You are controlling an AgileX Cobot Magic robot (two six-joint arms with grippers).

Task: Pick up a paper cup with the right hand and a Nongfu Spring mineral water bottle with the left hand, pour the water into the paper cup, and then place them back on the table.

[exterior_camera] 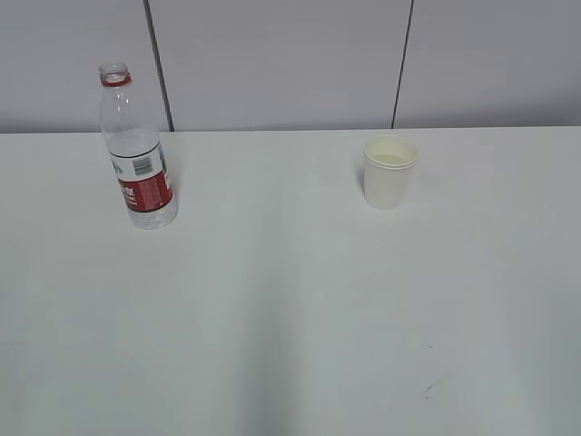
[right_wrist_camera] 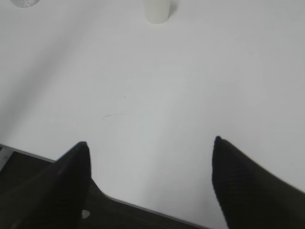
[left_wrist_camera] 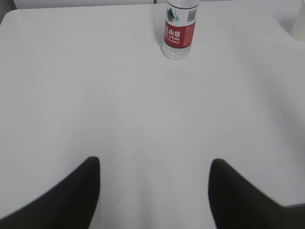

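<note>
The Nongfu Spring bottle [exterior_camera: 138, 150] stands upright at the back left of the white table [exterior_camera: 290, 309], uncapped, with a red neck ring and red-and-white label. It shows far ahead in the left wrist view [left_wrist_camera: 178, 29]. The white paper cup [exterior_camera: 389, 172] stands upright at the back right; its lower part shows at the top of the right wrist view [right_wrist_camera: 157, 11]. My left gripper [left_wrist_camera: 155, 164] is open and empty, raised over the near table. My right gripper [right_wrist_camera: 150, 145] is open and empty at the table's front edge. Neither arm shows in the exterior view.
A grey panelled wall [exterior_camera: 272, 64] runs behind the table. A small dark scuff mark [exterior_camera: 431, 389] lies at the front right, and it shows in the right wrist view [right_wrist_camera: 114, 115]. The table's front edge [right_wrist_camera: 143, 206] crosses under my right gripper.
</note>
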